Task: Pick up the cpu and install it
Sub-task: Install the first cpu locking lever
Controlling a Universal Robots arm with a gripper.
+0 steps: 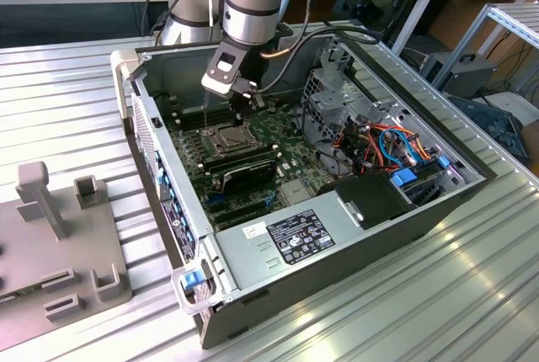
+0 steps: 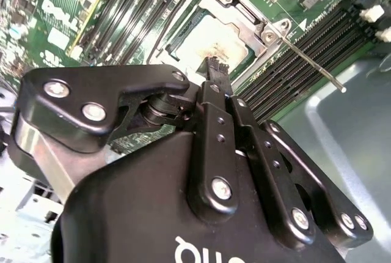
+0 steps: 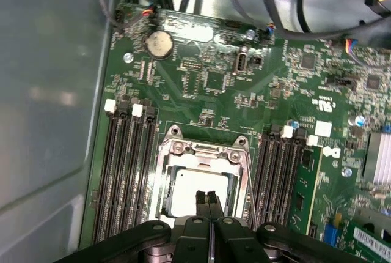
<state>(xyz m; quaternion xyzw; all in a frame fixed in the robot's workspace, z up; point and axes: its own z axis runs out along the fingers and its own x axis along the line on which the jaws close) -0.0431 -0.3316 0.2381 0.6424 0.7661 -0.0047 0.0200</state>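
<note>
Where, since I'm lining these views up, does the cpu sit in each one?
Exterior view: within the socket frame, too small to tell apart.
First wrist view: the cpu lies in that frame, partly behind the tool.
Second wrist view: pale square beyond the tool's tips.
Shared landmark: the socket frame.

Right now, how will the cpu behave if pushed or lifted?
The cpu looks thin, flat and metal-topped: probably stiff and light. Smooth top, so likely slippery. It lies flat inside the socket frame, so a sideways push probably won't slide it.
</note>
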